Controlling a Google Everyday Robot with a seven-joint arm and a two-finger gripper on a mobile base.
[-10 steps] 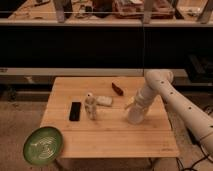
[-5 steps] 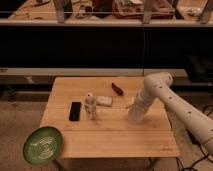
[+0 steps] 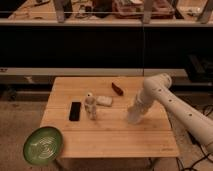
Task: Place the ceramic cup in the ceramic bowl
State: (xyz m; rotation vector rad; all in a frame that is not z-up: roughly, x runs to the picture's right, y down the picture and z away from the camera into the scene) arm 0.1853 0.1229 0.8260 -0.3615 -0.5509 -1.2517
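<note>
The end effector is a little above the table, right of centre, at the tip of the pale arm that reaches in from the right. Whether it is apart or clamped cannot be told. The ceramic cup seems to be the pale tapered shape right at its tip, standing on the wood. The two blur into one form, so it cannot be said whether they touch.

The step in hand looks like the grasp. To do it well, the robot should be squarely around the cup's wall before lifting. A smooth tapered cup could slip downward out of a loose or high hold, so a grip low on the body would be safer.

The ceramic bowl lies well apart, at the front left corner of the table. Whether it rests on that corner or sits lower beside it is unclear. The carry would therefore cross most of the table.

A small whitish bottle, a black flat object and a pale block stand between cup and bowl. A dark reddish item lies further back. The robot would do well to lift the cup clear above the bottle, or travel along the front edge, then lower it over the bowl's middle before releasing.
</note>
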